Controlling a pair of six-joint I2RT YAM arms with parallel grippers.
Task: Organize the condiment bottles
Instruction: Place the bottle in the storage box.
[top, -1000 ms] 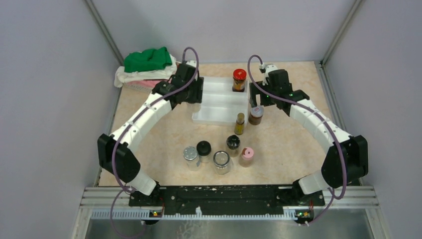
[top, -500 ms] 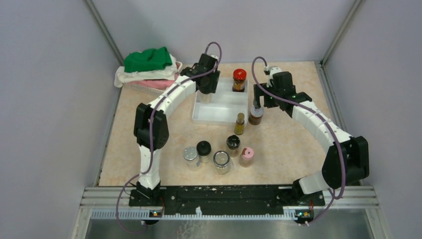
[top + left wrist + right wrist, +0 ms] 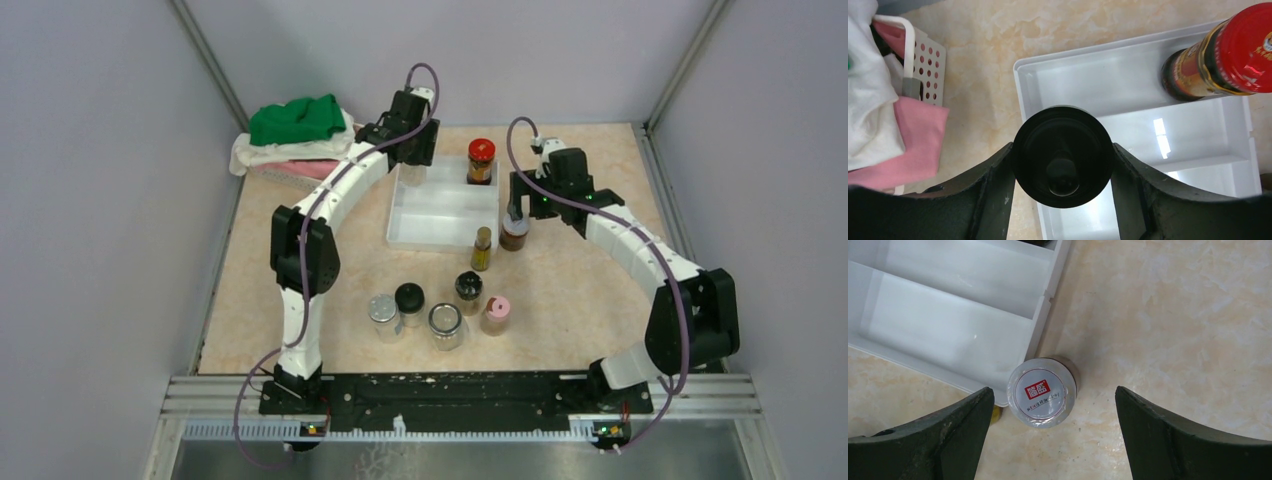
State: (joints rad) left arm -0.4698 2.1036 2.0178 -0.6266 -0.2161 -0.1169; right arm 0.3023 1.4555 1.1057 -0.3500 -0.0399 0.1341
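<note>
Your left end effector (image 3: 413, 172) holds a small black-capped glass jar (image 3: 1063, 156). Its two fingers press on both sides of the cap. The jar is over the far left part of the white stepped plastic tray (image 3: 440, 215). You cannot tell if the jar's bottom touches the tray.

A second ago your left arm lay low with its elbow out to the left. Its end effector was at the left side of the tray, nearer to you. Now the arm stands tall and reaches to the tray's far left corner.

Your right end effector (image 3: 517, 210) is spread wide and holds nothing. Between its fingers stands a brown glass jar with a white-and-red cap (image 3: 1044, 399). It stands on the pale marbled surface (image 3: 590, 290), just beside the tray's near right corner. The fingers do not touch it. This jar has not moved, and your right arm has hardly shifted.

A dark glass jar with a red cap (image 3: 481, 160) stands in the tray's far right corner, as before. A slim amber glass bottle (image 3: 482, 248) stands just beside the tray's near edge.

Nearer to you stand five more, all where they were:
- a silver-capped jar (image 3: 383, 316)
- a black-topped jar (image 3: 409, 303)
- a wide silver-lidded jar (image 3: 446, 325)
- a dark round-capped jar (image 3: 468, 290)
- a pink-capped jar (image 3: 496, 314)
</note>
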